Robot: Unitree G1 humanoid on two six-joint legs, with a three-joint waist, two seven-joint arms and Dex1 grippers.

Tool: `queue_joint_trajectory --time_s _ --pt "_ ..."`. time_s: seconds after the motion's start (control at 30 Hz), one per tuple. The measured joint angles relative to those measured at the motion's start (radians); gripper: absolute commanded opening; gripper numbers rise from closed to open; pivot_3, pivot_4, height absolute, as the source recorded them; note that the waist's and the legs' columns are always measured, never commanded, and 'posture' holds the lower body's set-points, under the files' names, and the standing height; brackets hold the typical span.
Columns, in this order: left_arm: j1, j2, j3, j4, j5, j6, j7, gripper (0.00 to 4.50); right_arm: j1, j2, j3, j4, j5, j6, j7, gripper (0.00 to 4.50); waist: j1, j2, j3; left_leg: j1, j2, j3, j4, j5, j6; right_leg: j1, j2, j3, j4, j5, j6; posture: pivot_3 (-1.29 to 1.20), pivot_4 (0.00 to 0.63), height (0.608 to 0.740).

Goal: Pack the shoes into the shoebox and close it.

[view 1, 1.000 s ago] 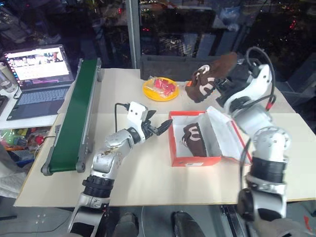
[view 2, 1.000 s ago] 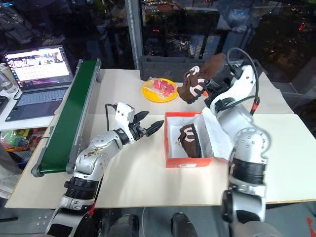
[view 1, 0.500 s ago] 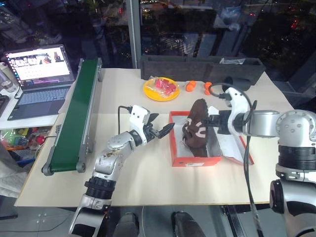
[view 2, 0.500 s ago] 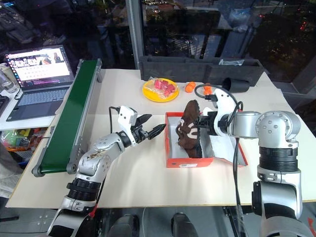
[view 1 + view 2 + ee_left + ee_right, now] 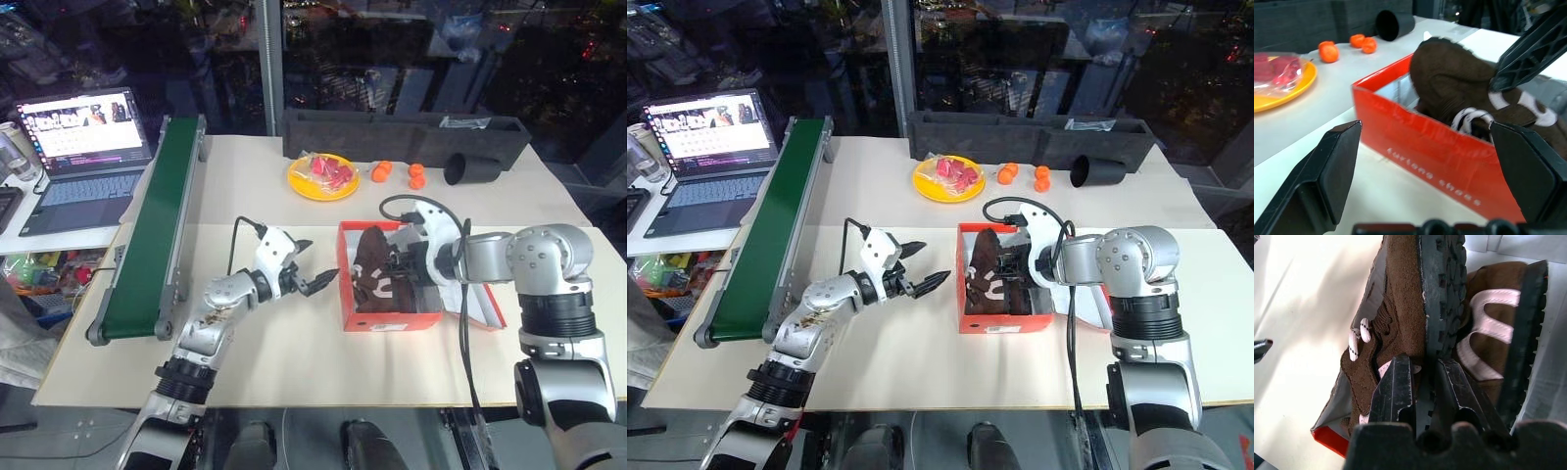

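The red-orange shoebox [image 5: 387,321] stands open at mid-table, its white-lined lid [image 5: 482,305] folded out to the right. Two dark brown shoes are in it. One shoe [image 5: 1488,333] lies against the right wall. The other shoe [image 5: 1400,298] stands on its side against the left wall, its lace poking above the rim [image 5: 1469,117]. My right gripper [image 5: 1422,362] is shut on that shoe's sole edge, reaching down into the box [image 5: 404,262]. My left gripper [image 5: 315,264] hovers wide open just left of the box, pointing at its red wall [image 5: 1420,147], touching nothing.
A green conveyor belt [image 5: 152,225] runs along the left, with a laptop [image 5: 78,147] beyond it. Behind the box are a yellow plate of red pieces [image 5: 321,176], small oranges [image 5: 382,168], a tipped black cup [image 5: 468,169] and a long dark grey tray [image 5: 392,132].
My right arm swung the held shoe down from high over the table's back into the shoebox beside the first shoe. The left gripper stayed open by the box, sinking slightly.
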Motion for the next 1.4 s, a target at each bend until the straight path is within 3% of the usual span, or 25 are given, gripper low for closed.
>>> queue_joint_trajectory --time_s 0.17,0.33,0.6,0.63,0.7,0.87,1.1,1.27,1.4 --pt "-0.004 -0.025 -0.002 0.026 0.001 -0.006 -0.006 4.48 -0.011 0.057 0.04 0.03 -0.076 -0.003 0.032 0.37 -0.008 0.0 0.0 0.002 0.0 0.0 0.0 0.0 0.0 0.001 0.0 0.0 0.0 0.0 0.0 0.0 0.15 0.713" --pt "-0.01 -0.039 -0.024 0.047 0.01 -0.024 -0.029 4.48 0.02 0.114 0.089 0.151 -0.181 -0.126 0.082 0.37 -0.005 0.0 0.0 0.004 0.0 0.0 0.0 0.0 0.0 0.003 0.0 0.0 0.001 0.0 0.0 0.0 0.15 0.713" --pt "-0.022 -0.043 -0.027 0.056 0.027 -0.042 -0.049 4.48 0.011 0.152 0.122 0.306 -0.287 -0.267 0.202 0.37 -0.011 -0.006 -0.009 0.025 0.002 0.0 0.0 0.0 0.001 0.023 0.002 0.0 -0.001 -0.004 0.006 0.0 0.15 0.713" --pt "-0.022 -0.043 -0.028 0.056 0.028 -0.042 -0.049 4.5 0.009 0.156 0.122 0.318 -0.3 -0.279 0.213 1.24 -0.012 -0.006 -0.009 0.027 0.002 0.0 0.0 0.001 0.001 0.025 0.002 0.001 -0.001 -0.004 0.006 0.0 0.15 0.713" --pt "-0.022 -0.045 -0.029 0.056 0.031 -0.042 -0.05 4.5 0.012 0.173 0.109 0.334 -0.32 -0.29 0.213 1.75 -0.013 -0.005 -0.009 0.031 0.002 0.0 0.0 0.001 0.002 0.028 0.003 0.001 -0.001 -0.007 0.0 0.0 0.15 0.713" --pt "-0.022 -0.044 -0.029 0.055 0.035 -0.041 -0.052 4.5 0.018 0.201 0.046 0.305 -0.335 -0.274 0.184 3.49 -0.015 -0.005 -0.009 0.028 0.001 0.0 0.0 0.001 0.002 0.026 0.003 0.002 0.0 -0.005 0.005 0.0 0.15 0.713" --pt "-0.021 -0.028 -0.02 0.048 0.035 -0.038 -0.057 4.5 -0.019 0.208 -0.172 0.027 -0.344 -0.114 0.065 3.49 -0.002 -0.001 -0.007 0.002 0.0 -0.001 0.0 0.001 0.002 0.0 0.002 0.002 0.002 -0.001 0.0 0.0 0.15 0.713" --pt "-0.026 -0.023 -0.016 0.048 0.034 -0.03 -0.066 4.5 -0.072 0.187 -0.354 -0.22 -0.244 0.038 0.061 3.49 0.0 -0.001 -0.007 0.0 0.0 -0.002 -0.002 0.0 0.004 -0.002 0.002 0.001 0.001 -0.002 -0.001 0.0 0.15 0.713" --pt "-0.031 -0.014 -0.015 0.049 0.026 -0.024 -0.099 4.5 0.028 0.165 -0.451 -0.344 -0.139 0.047 0.032 2.46 0.003 -0.001 -0.007 0.0 -0.001 -0.002 -0.001 -0.001 0.004 0.0 0.001 0.0 0.0 -0.002 0.0 0.0 0.15 0.713"
